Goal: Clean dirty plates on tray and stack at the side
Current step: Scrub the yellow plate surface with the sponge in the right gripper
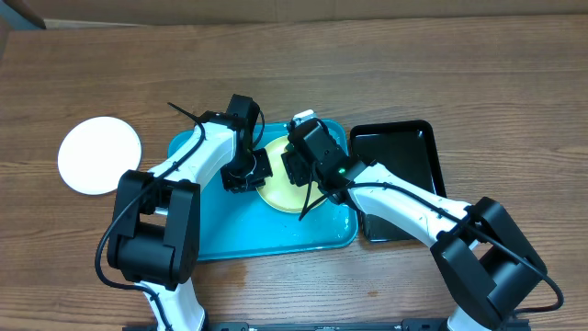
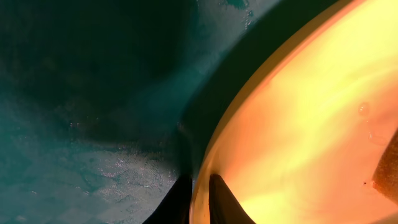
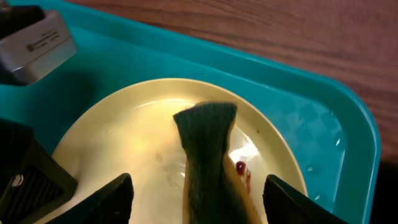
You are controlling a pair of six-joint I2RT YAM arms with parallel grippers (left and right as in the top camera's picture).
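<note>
Overhead, I am watching both arms working over the turquoise tray [image 1: 239, 234] on the table [image 1: 367, 64]. The yellow-green plate [image 1: 278, 193] is lying in the tray between them. A white plate [image 1: 99, 154] is sitting well apart on the wood to the left, and a black tray [image 1: 395, 152] is lying just beside the turquoise one on the right.

Through the left wrist camera, the left jaws are pinching the yellow-green plate's rim, nearly closed.

Through the right wrist camera, the right jaws are standing wide on either side of a green-faced sponge [image 3: 208, 143], apart from it. The sponge is resting on the plate near a small red smear [image 3: 240, 167].
</note>
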